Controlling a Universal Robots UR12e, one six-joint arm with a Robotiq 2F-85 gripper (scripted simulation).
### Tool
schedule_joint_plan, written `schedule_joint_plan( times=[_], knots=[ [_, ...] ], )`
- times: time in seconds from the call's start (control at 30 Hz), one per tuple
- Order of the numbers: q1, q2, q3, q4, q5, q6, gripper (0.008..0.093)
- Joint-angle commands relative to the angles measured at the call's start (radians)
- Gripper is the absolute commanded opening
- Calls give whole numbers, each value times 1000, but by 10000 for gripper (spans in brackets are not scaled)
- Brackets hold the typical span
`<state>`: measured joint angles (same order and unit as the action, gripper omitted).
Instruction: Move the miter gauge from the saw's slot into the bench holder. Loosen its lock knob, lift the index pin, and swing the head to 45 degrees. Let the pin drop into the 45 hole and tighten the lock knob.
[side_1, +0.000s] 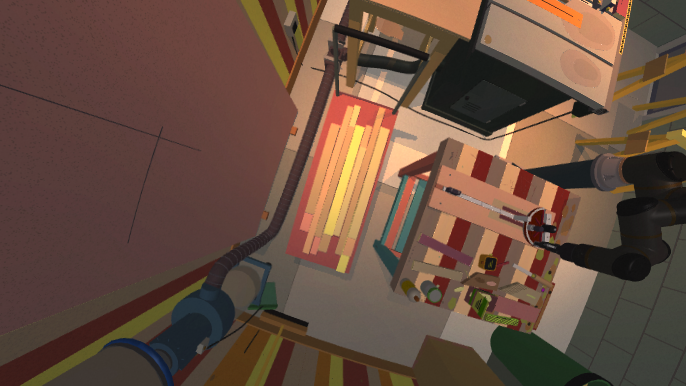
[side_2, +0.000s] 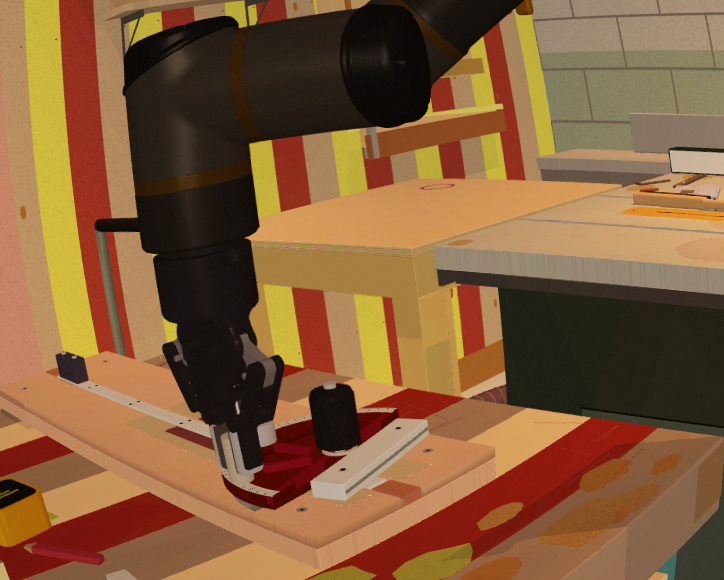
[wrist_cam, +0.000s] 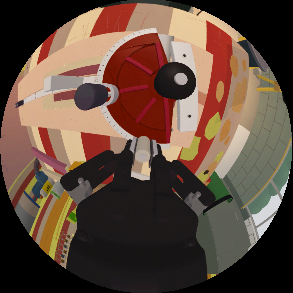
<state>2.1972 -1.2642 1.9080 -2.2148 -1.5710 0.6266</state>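
Note:
My gripper (side_2: 242, 450) (wrist_cam: 143, 153) (side_1: 544, 245) stands over the near edge of the miter gauge's red half-round head (side_2: 302, 456) (wrist_cam: 139, 90) (side_1: 536, 220). The gauge lies in the wooden bench holder (side_2: 242, 465) (side_1: 480, 202). Its long pale bar (side_2: 127, 402) (wrist_cam: 41, 91) runs away to the left. The black lock knob (side_2: 334, 417) (wrist_cam: 175, 80) stands upright on the head beside the white fence (side_2: 368, 456) (wrist_cam: 185, 90). A dark index pin knob (wrist_cam: 88, 96) sits at the scale's edge over the bar. My gripper is closed on a small cream handle post (wrist_cam: 142, 153) at the head's rim.
The striped workbench (side_1: 480, 235) carries the holder and loose clutter, including a yellow tape measure (side_2: 18, 510) and a red pencil (side_2: 63, 553). The table saw (side_2: 604, 248) (side_1: 545, 45) and its plywood side table (side_2: 417, 217) stand behind to the right.

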Motion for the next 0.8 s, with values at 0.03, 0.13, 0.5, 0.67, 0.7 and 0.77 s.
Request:
schedule_joint_plan(
  times=[0.03, 0.13, 0.5, 0.67, 0.7, 0.77],
  knots=[
    [2, -2, 1, -1, 0, 2, 80],
    [5, -5, 5, -2, 0, 5, 80],
    [16, -16, 21, -6, 0, 16, 80],
    [20, -21, 28, -8, 0, 20, 80],
    [21, -22, 29, -9, 0, 21, 80],
    [22, -24, 32, -9, 0, 22, 80]
  ],
)
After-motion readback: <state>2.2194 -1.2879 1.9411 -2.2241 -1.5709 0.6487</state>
